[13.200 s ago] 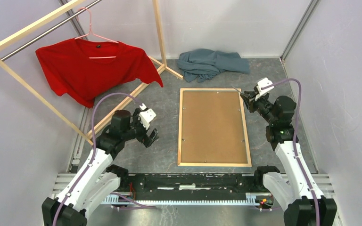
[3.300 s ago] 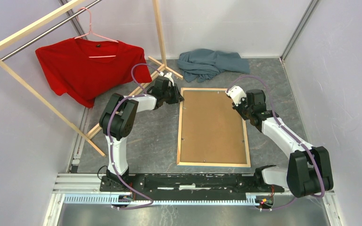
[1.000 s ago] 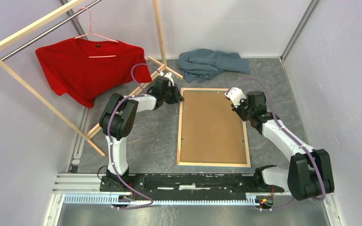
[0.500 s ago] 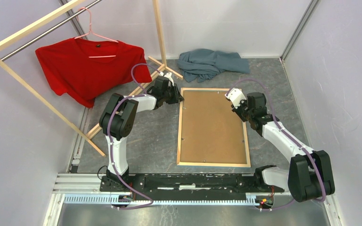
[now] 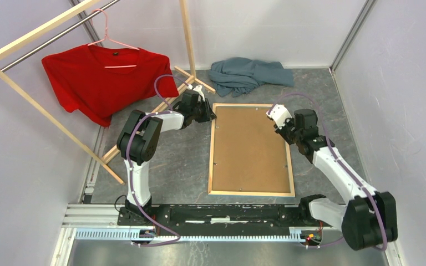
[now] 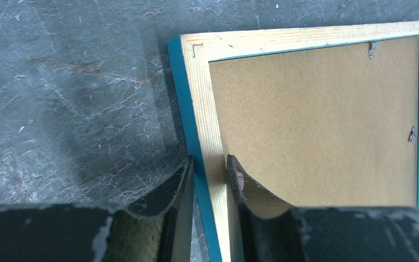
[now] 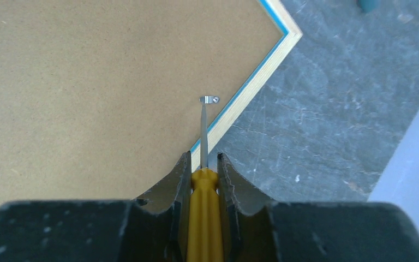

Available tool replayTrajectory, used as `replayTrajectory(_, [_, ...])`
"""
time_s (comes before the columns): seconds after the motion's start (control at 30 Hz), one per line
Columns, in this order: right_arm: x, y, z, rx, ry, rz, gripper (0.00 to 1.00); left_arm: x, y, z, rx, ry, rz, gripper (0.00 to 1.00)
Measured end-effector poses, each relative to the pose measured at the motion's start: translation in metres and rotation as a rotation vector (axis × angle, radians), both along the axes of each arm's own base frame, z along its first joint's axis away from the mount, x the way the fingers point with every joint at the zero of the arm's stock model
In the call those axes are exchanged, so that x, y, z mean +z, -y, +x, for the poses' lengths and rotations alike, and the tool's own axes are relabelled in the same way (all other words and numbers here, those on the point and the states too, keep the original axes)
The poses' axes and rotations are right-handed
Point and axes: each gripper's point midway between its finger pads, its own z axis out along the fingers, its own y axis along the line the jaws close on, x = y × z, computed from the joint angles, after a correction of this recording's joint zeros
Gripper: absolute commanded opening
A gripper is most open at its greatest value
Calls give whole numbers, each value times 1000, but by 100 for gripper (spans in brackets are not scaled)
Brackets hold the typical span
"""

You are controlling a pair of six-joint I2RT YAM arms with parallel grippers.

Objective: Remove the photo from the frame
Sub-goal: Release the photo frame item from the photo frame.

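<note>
The frame (image 5: 252, 193) lay face down with its backing board (image 5: 249, 149) up, the photo hidden beneath it inside the frame. The left gripper (image 6: 210, 174) was pinched on the frame's left rail near its far corner. The right gripper (image 7: 203, 164) was clamped on a yellow screwdriver (image 7: 203, 218) whose tip sat at the clip (image 7: 209, 100) on the frame's right rail. The blade might skid off that small clip and gouge the board, or the push might shift the frame if the pinch slipped.

You get bright, even light in all three views. A soft shadow lies on the desk (image 6: 87, 109) left of the frame (image 6: 199, 109); the near fingers (image 7: 177, 188) look blurred.
</note>
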Motion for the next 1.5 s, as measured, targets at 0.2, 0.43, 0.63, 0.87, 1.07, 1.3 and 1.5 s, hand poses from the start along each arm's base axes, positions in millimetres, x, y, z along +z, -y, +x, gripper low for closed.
replayTrajectory(0.2, [32, 2, -13, 40, 86, -14, 0, 0, 0, 0, 0, 0, 0, 6])
replayTrajectory(0.43, [24, 2, -41, 137, 49, -54, 0, 0, 0, 0, -3, -1, -3, 6])
replayTrajectory(0.63, [4, 7, -62, 183, -7, -101, 0, 0, 0, 0, -3, -1, -3, 6])
replayTrajectory(0.87, [-7, 9, -62, 165, -14, -103, 0, 0, 0, 0, -3, -1, -3, 6])
replayTrajectory(1.07, [-9, 13, -76, 211, -53, -142, 0, 0, 0, 0, -3, -2, -3, 6])
replayTrajectory(1.3, [15, 11, -98, 336, -60, -190, 0, -1, -1, 1, -2, -1, -5, 6])
replayTrajectory(1.5, [-1, 10, -131, 464, -200, -213, 0, -1, -1, 1, -1, -1, -4, 6])
